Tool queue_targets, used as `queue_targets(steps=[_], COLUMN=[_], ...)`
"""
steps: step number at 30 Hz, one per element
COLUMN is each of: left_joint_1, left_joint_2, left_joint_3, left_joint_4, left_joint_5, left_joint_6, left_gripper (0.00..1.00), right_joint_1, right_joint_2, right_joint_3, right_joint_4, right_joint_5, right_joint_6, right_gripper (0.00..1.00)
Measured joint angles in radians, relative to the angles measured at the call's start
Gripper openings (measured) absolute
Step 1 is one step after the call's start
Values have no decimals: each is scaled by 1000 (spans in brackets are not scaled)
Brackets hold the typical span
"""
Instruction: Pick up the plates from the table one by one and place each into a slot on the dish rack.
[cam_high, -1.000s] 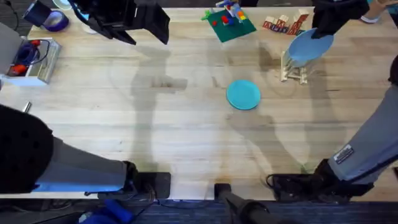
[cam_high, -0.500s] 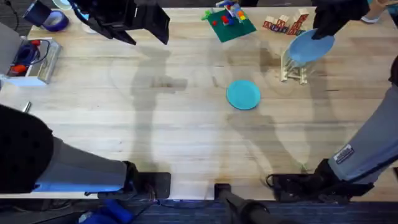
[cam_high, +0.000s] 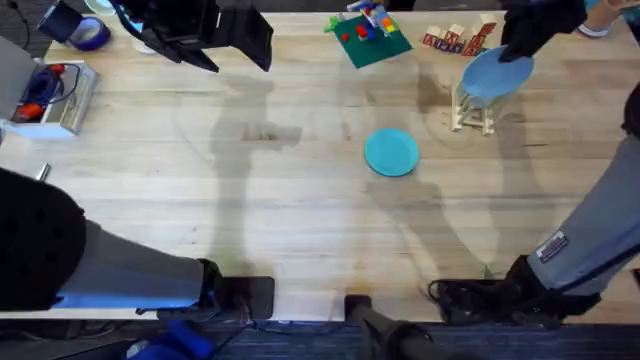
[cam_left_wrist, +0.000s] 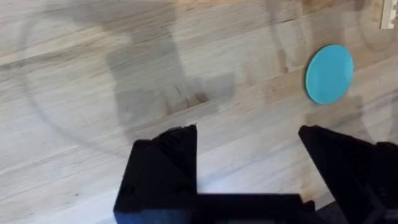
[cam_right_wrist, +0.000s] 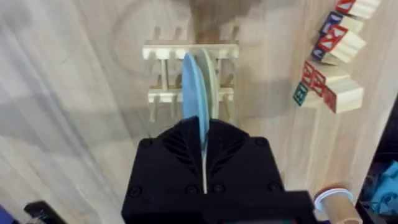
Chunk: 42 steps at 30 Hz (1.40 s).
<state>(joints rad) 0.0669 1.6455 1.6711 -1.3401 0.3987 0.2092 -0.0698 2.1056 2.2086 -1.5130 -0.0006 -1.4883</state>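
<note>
pale blue plate (cam_right_wrist: 194, 93) stands on edge in the right gripper (cam_right_wrist: 204, 146), whose fingers are clamped on its upper rim, its face running along the wooden rack (cam_right_wrist: 189, 74) slot directly beneath, beside a cream plate (cam_right_wrist: 210, 81) already there. the teal plate (cam_high: 391, 152) lies flat on the table (cam_high: 300, 210), well apart, with open room around it. the left gripper (cam_left_wrist: 249, 134) hangs with its fingers apart.

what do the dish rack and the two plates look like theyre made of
Dish rack: pale unfinished wood, judging by its matte cream pegs and rails. Teal plate and pale blue plate: probably plastic, being thin, evenly coloured and smooth, though the look leaves that open.
</note>
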Motion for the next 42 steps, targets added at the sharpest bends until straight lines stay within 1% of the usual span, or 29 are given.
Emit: queue_targets(steps=[18, 27, 36, 38, 40, 42], left_joint_1=[0, 0, 0, 0, 0, 0], left_joint_2=[0, 0, 0, 0, 0, 0], left_joint_3=[0, 0, 0, 0, 0, 0], left_joint_4=[0, 0, 0, 0, 0, 0], left_joint_5=[0, 0, 0, 0, 0, 0], left_joint_6=[0, 0, 0, 0, 0, 0], left_gripper=[995, 995, 995, 995, 995, 995], right_joint_1=[-4, -4, -4, -4, -4, -4], right_joint_2=[0, 0, 0, 0, 0, 0], right_joint_3=[-2, -77, -81, -81, -81, -81], right_joint_4=[-19, 10, 17, 17, 17, 16], right_joint_5=[-3, -8, -8, -8, -8, -8], right_joint_6=[19, 19, 20, 23, 27, 31], right_gripper=[32, 32, 33, 62, 129, 144])
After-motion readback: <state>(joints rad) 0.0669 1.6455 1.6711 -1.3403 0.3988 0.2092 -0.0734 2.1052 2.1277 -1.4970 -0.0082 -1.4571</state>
